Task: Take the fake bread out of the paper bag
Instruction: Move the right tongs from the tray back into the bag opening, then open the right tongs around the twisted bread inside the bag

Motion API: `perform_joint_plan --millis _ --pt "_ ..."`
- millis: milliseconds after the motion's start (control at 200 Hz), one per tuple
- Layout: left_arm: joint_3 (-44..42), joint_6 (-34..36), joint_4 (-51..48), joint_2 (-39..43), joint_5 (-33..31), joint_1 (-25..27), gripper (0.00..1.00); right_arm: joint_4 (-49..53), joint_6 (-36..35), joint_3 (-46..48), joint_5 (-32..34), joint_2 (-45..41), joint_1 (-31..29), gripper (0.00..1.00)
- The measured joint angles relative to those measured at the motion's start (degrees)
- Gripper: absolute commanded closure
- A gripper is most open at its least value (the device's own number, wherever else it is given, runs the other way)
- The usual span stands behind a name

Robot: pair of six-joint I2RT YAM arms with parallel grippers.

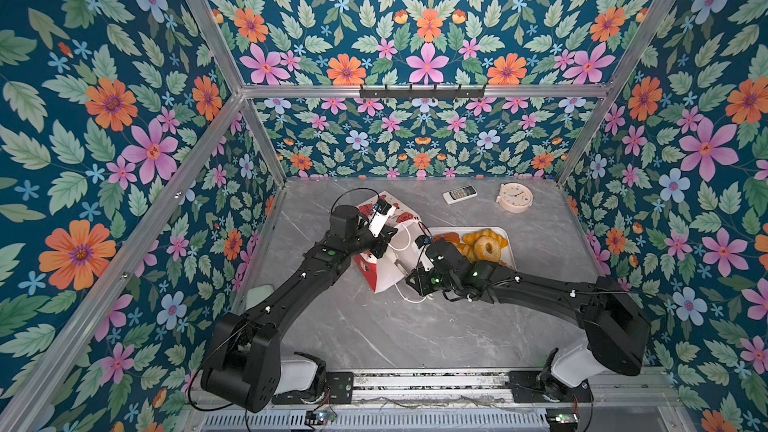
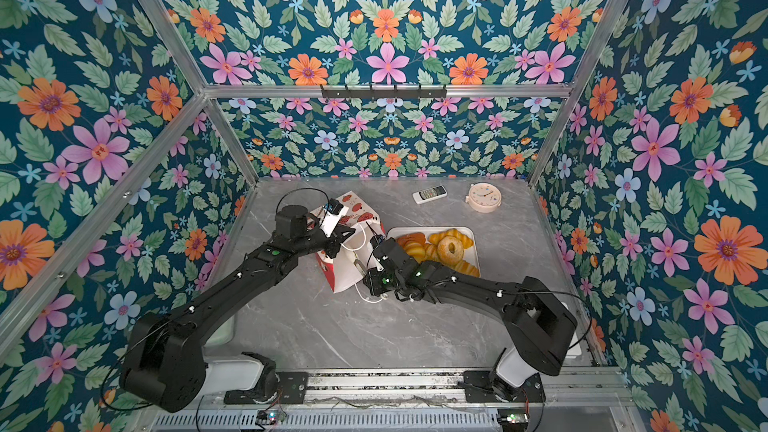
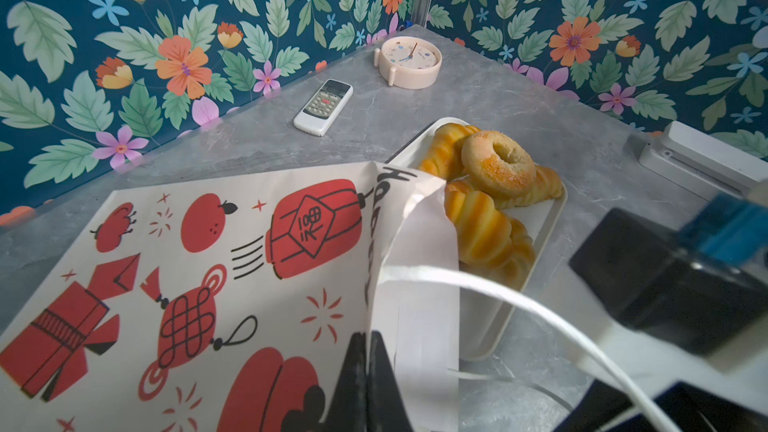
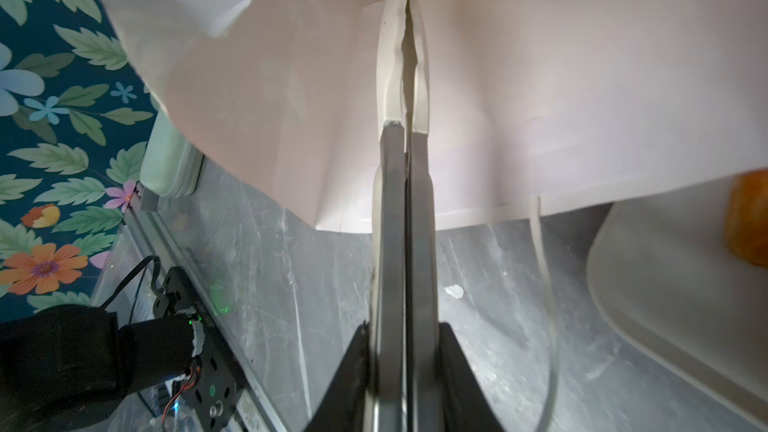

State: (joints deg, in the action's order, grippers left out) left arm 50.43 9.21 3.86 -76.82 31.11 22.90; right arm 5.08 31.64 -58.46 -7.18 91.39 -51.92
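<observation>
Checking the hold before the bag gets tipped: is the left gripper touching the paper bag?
Touching. The left wrist view shows the left gripper shut, with the edge of the paper bag running down between its black jaws.

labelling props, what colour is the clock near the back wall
The clock is pale peach-cream, clearest in the left wrist view.

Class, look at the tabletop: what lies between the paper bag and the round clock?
The white remote control lies between the paper bag and the clock. Both top views show it.
</observation>
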Motion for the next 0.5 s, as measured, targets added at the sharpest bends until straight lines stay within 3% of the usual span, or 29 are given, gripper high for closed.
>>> perform_joint_plan --millis 160,500 --pt "1.2 -1.8 0.3 -2.8 0.0 0.0 1.00 -1.5 2.8 -2.2 1.1 3.1 0.8 0.68" --pt "-0.9 -7.6 5.1 -3.6 -1.2 0.1 1.00 -9.5 11.9 -0.7 -5.9 9.7 6.3 0.59"
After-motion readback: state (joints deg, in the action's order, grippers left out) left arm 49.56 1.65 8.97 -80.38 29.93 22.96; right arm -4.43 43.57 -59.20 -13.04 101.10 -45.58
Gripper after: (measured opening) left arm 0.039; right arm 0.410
